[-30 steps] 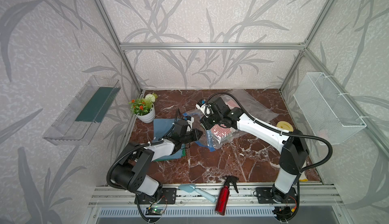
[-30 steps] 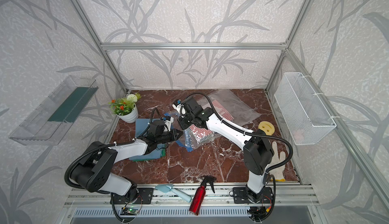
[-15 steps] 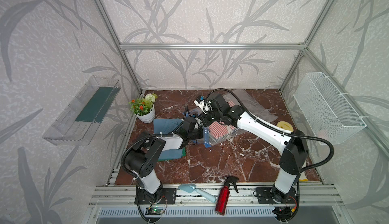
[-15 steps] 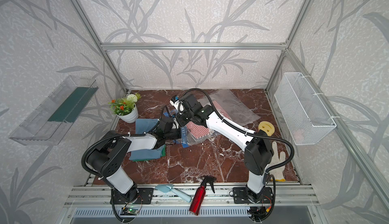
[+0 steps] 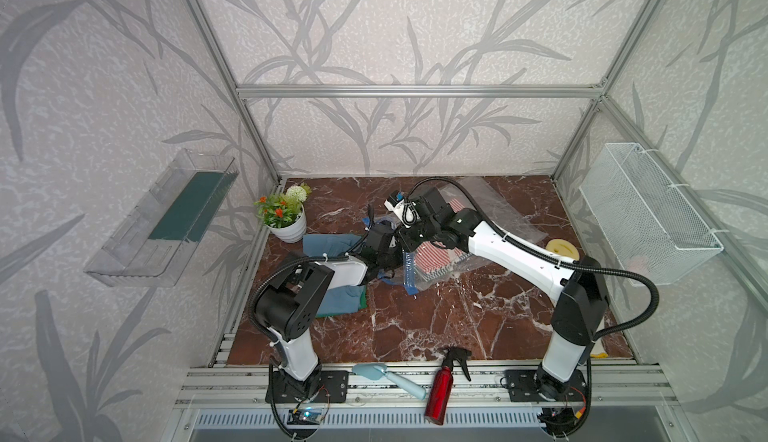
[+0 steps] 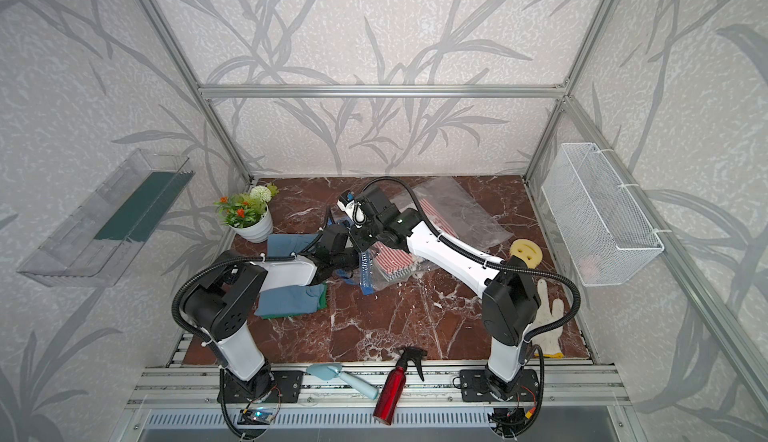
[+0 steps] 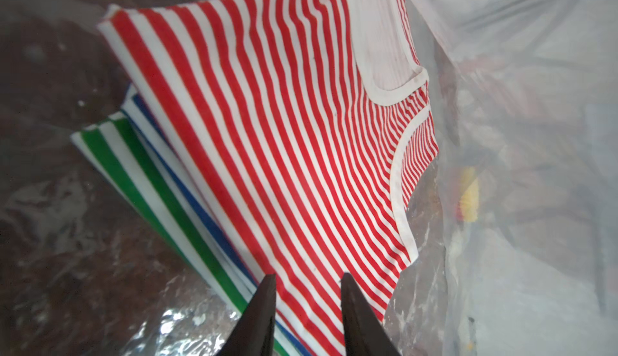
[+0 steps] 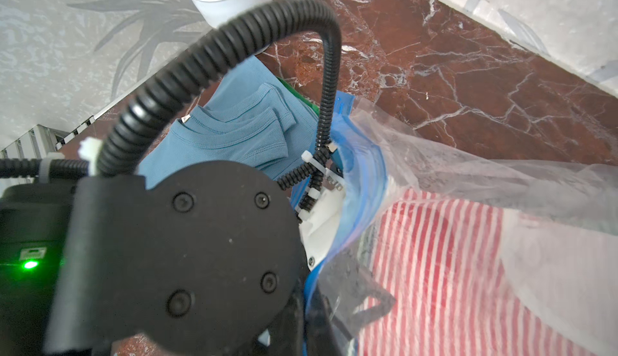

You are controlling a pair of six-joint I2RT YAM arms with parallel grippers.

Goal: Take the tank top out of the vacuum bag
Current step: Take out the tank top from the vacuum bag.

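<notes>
The vacuum bag [image 5: 498, 211] [image 6: 461, 207] lies crinkled at the middle back of the marble floor, with its blue zip strip [image 5: 409, 271] [image 8: 364, 157] facing left. My right gripper [image 8: 311, 304] [image 5: 405, 240] is shut on that zip edge and holds the mouth up. Inside lies a red-and-white striped tank top [image 7: 267, 120] [image 5: 436, 258] [image 6: 395, 258], stacked on blue-striped and green-striped garments. My left gripper [image 7: 308, 275] is inside the bag mouth, and its open jaws straddle the near hem of the red tank top.
Folded blue shirts on a green cloth [image 5: 340, 298] lie under my left arm. A potted plant [image 5: 286, 220] stands at the back left. A yellow sponge [image 5: 561, 249] and a white glove [image 6: 548, 323] lie on the right. A red spray bottle [image 5: 442, 386] and a brush [image 5: 386, 375] rest on the front rail.
My left gripper has pushed right into the bag mouth and its jaws have spread apart. The left elbow has folded back. My right gripper has lifted the zip edge slightly.
</notes>
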